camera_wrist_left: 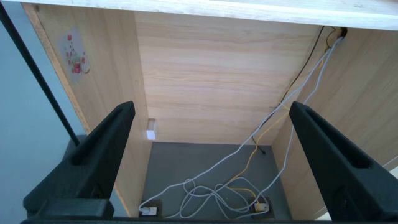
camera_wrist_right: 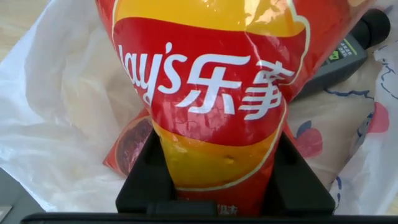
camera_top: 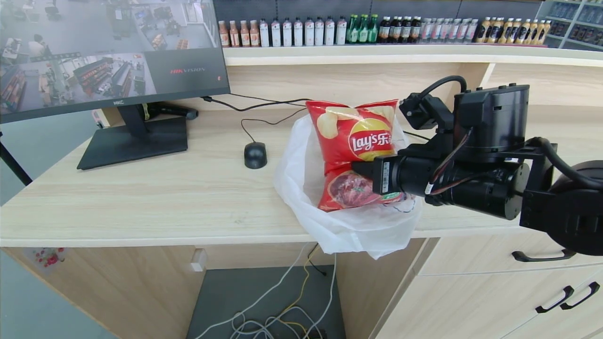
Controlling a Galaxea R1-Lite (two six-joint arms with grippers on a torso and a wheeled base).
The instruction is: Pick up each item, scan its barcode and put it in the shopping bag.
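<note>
A red bag of crisps (camera_top: pixel 352 134) stands upright over the mouth of the white plastic shopping bag (camera_top: pixel 301 188), which lies on the wooden counter and droops over its front edge. My right gripper (camera_top: pixel 363 170) comes in from the right, shut on the crisps' lower half. In the right wrist view its black fingers (camera_wrist_right: pixel 152 165) press both sides of the crisps (camera_wrist_right: pixel 211 81). The crisps' red lower end shows beneath the fingers. My left gripper (camera_wrist_left: pixel 208 155) hangs open and holds nothing, low in front of the counter's knee space.
A monitor (camera_top: pixel 103 47) and a black mouse (camera_top: pixel 255 155) sit on the counter (camera_top: pixel 165 197) to the left. A dark object with a green label (camera_wrist_right: pixel 342 56) lies in the shopping bag. Loose cables (camera_wrist_left: pixel 217 186) lie under the counter. Drawers (camera_top: pixel 541 278) are below right.
</note>
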